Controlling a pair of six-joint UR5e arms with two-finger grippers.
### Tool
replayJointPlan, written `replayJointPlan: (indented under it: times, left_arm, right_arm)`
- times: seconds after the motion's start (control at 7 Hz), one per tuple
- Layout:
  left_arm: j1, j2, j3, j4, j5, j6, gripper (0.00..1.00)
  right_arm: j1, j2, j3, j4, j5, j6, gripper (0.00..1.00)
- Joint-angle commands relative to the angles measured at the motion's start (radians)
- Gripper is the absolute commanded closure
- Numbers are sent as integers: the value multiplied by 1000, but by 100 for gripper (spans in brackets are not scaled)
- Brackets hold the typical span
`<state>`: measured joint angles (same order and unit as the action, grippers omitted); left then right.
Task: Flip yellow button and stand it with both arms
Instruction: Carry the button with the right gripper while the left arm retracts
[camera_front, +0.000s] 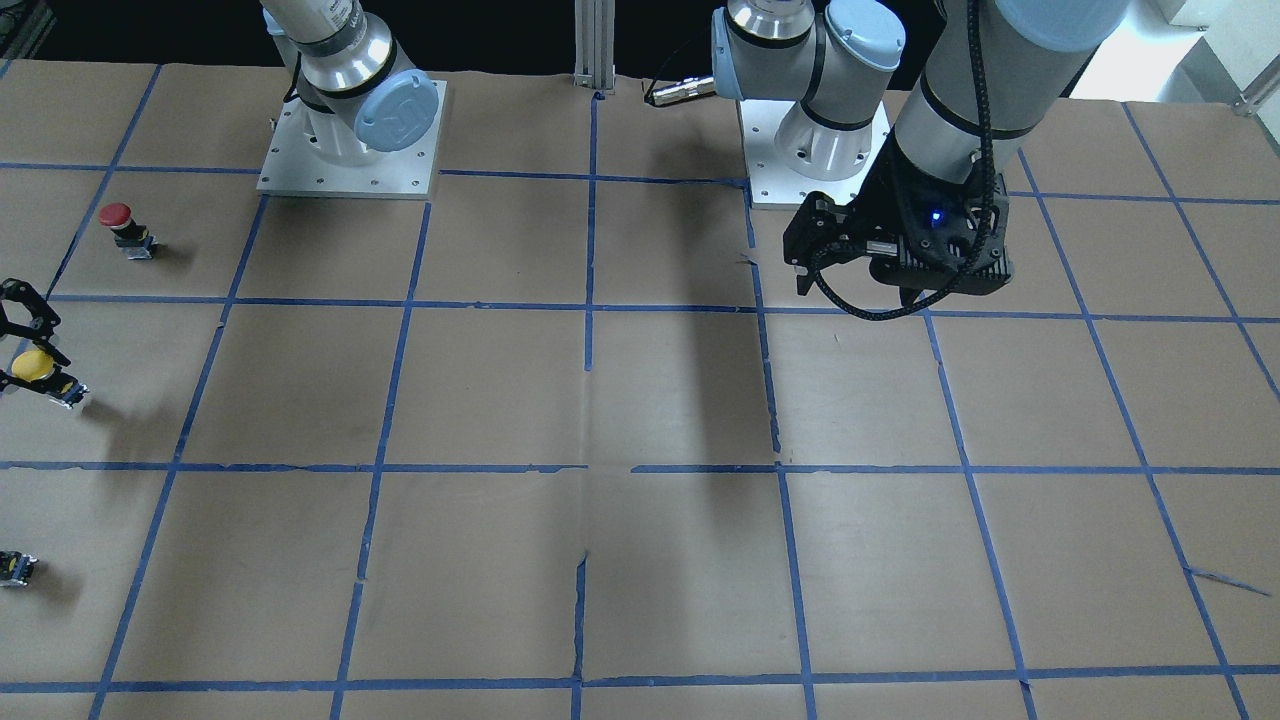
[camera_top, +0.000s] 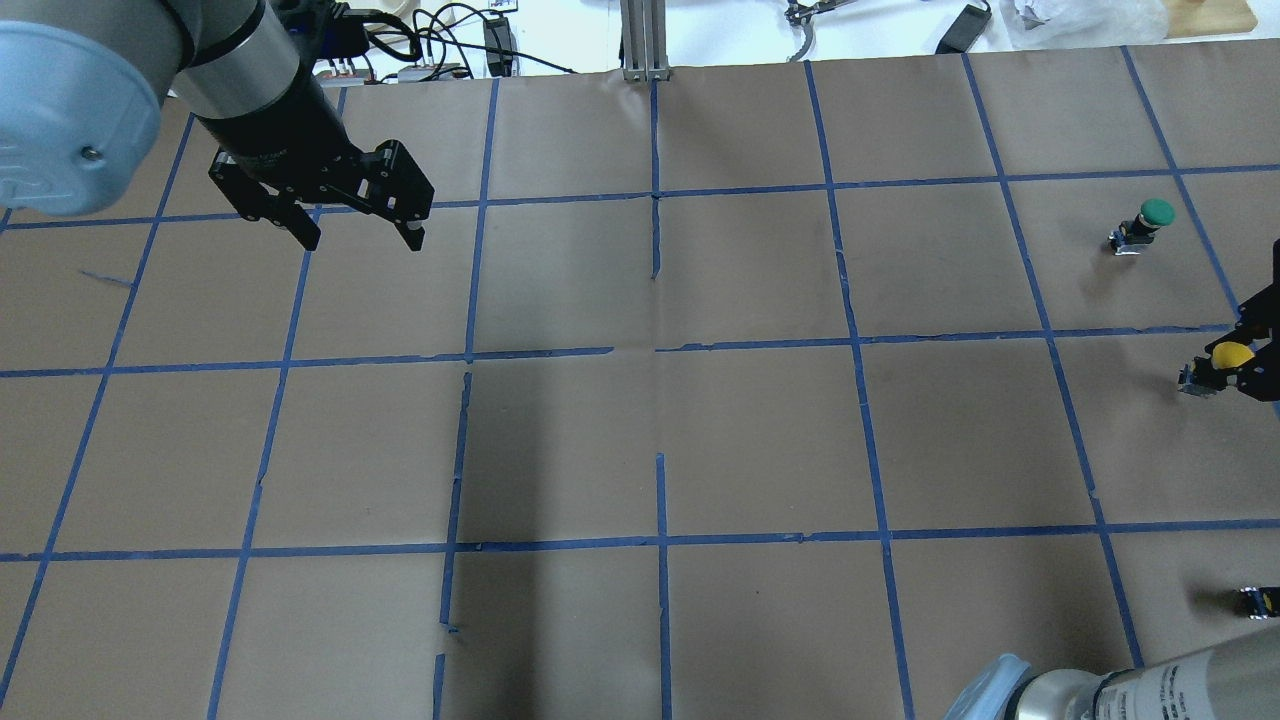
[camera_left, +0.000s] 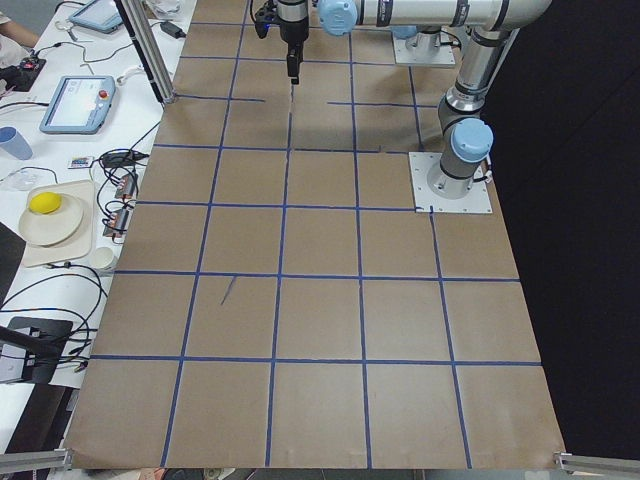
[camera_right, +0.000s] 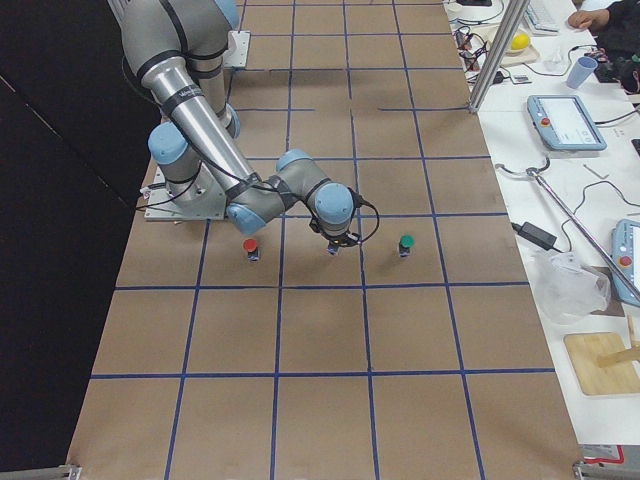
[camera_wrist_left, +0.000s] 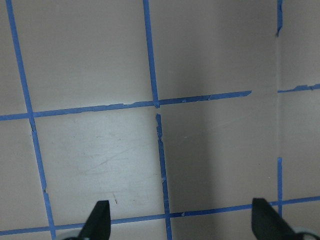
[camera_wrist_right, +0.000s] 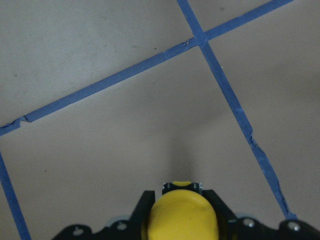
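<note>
The yellow button (camera_front: 33, 365) is held well in from the table's edge on my right side. It also shows in the overhead view (camera_top: 1230, 355), with its grey base low to the left. My right gripper (camera_wrist_right: 181, 202) is shut on the yellow button (camera_wrist_right: 182, 217), with one black finger on each side of the cap. It also shows in the front view (camera_front: 25, 345). Whether the base touches the paper I cannot tell. My left gripper (camera_top: 360, 238) is open and empty, high over the far left of the table. Its two fingertips (camera_wrist_left: 100, 217) show wide apart in the left wrist view.
A red-capped button (camera_front: 118, 225) stands beside the yellow one, toward the robot's base. A green-capped button (camera_top: 1150, 220) stands on the far side. In the front view only its small dark base shows (camera_front: 15, 567), at the picture's edge. Blue tape lines grid the brown paper table (camera_top: 660, 420).
</note>
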<state>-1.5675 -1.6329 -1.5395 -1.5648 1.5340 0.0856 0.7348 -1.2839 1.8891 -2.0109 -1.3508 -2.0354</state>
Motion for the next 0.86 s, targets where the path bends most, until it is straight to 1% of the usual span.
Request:
replayJointPlan:
  times: [0.0, 0.14, 0.57, 0.71]
  left_arm:
    - [1, 4, -2, 0, 3, 9, 0]
    - [3, 5, 2, 0, 3, 9, 0]
    - [3, 4, 2, 0, 3, 9, 0]
    - [3, 5, 4, 0, 3, 9, 0]
  right_arm:
    - [0, 6, 4, 4, 2, -97, 78]
    - [1, 6, 4, 39, 4, -124, 77]
    - [1, 17, -2, 46, 6, -129, 63]
    - [1, 44, -8, 44, 7, -129, 60]
